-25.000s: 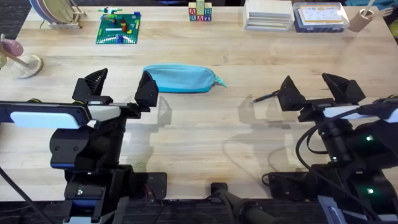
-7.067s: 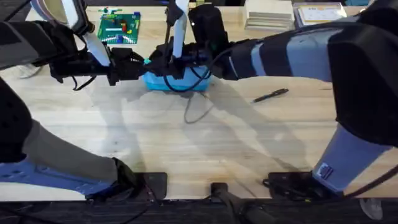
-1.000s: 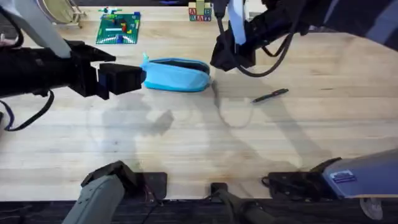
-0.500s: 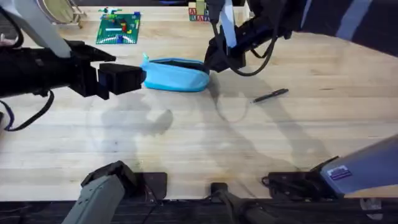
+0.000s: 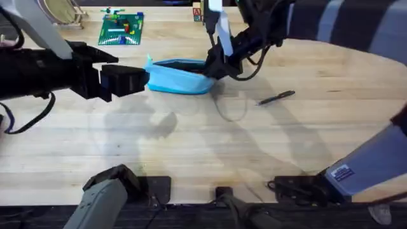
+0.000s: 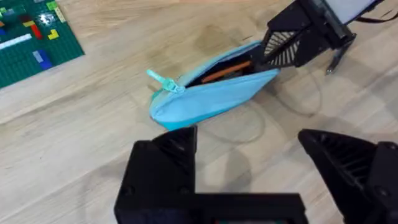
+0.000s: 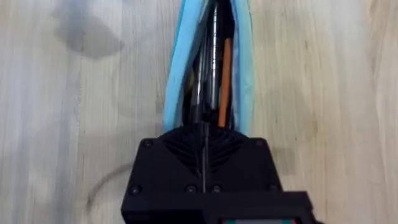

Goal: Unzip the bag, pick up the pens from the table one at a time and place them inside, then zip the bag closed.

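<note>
Bag (image 5: 178,77) on worktop (image 5: 191,152), mid-rear. Pens (image 7: 217,62) inside bag. Loose pen (image 5: 277,97) right of bag. Left gripper (image 5: 130,81) at bag's left end, right gripper (image 5: 213,69) at right end.

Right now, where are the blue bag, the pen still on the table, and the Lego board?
bag (image 5: 175,79), overhead view, its front side
pen (image 5: 277,97), overhead view, mid-barrel
Lego board (image 5: 121,28), overhead view, green middle

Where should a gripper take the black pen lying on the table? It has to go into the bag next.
Probably at mid-barrel, coming straight down. The pen lies flat and alone on the table, tilted slightly, so the jaws should close across its narrow width, turned square to its length. A middle grip should keep it level for sliding into the open bag.
</note>
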{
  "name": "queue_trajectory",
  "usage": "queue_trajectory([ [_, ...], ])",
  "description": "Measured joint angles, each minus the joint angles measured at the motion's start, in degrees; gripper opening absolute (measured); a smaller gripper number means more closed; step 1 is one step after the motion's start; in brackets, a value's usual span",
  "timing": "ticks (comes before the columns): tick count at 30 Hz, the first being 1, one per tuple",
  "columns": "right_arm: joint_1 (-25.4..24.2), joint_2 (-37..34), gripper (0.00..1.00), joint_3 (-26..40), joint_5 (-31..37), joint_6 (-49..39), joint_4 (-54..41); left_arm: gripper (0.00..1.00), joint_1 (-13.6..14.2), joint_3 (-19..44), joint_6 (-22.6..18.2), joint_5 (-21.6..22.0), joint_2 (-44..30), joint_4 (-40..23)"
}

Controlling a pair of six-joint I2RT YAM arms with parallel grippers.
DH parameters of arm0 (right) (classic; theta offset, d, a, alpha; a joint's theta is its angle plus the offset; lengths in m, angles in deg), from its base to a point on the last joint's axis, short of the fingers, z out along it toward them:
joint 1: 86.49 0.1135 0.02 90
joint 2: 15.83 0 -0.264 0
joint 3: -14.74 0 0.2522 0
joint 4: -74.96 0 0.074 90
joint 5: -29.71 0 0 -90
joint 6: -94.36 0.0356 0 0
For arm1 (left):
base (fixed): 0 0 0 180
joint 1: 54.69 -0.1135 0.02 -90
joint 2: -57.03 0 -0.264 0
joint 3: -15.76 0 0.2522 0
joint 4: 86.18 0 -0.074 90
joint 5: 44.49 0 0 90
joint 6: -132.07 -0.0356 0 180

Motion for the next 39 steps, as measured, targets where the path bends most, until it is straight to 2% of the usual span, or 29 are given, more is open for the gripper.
queue_trajectory([
  [9, 0.2, -2.3, 0.035, 0.0, -1.1, 0.0, 1.9, 0.993, 0.0, 0.0, 0.0, 0.0, 0.0, 0.0],
  [10, 0.2, -2.3, 0.092, 0.0, -1.1, 0.1, 1.9, 0.994, 0.0, 0.0, 0.0, 0.0, 0.0, 0.0],
  [11, 0.2, -2.3, 0.210, 0.0, -1.2, 0.0, 1.9, 0.994, 0.0, 0.0, 0.0, 0.0, 0.0, 0.0],
  [16, 0.2, -2.3, 0.930, 0.0, -1.3, 0.0, 2.3, 0.993, 0.0, 0.0, 0.0, 0.0, 0.0, 0.0],
  [17, 0.2, -2.3, 0.981, 0.0, -1.4, -0.2, 2.4, 0.993, 0.0, 0.0, 0.0, 0.0, 0.0, 0.0],
  [28, 0.2, -0.8, 0.996, 0.0, -1.5, 1.8, 2.1, 0.993, 0.0, 0.0, 0.0, 0.0, 0.0, 0.0],
  [32, 0.2, 4.5, 0.996, 0.0, 0.5, 6.1, 2.1, 0.993, 0.0, 0.0, 0.0, 0.0, 0.0, 0.0],
  [39, 0.2, 16.1, 0.998, 0.0, 9.7, 17.2, -2.8, 0.993, 0.0, 0.0, 0.0, 0.0, 0.0, 0.0],
])
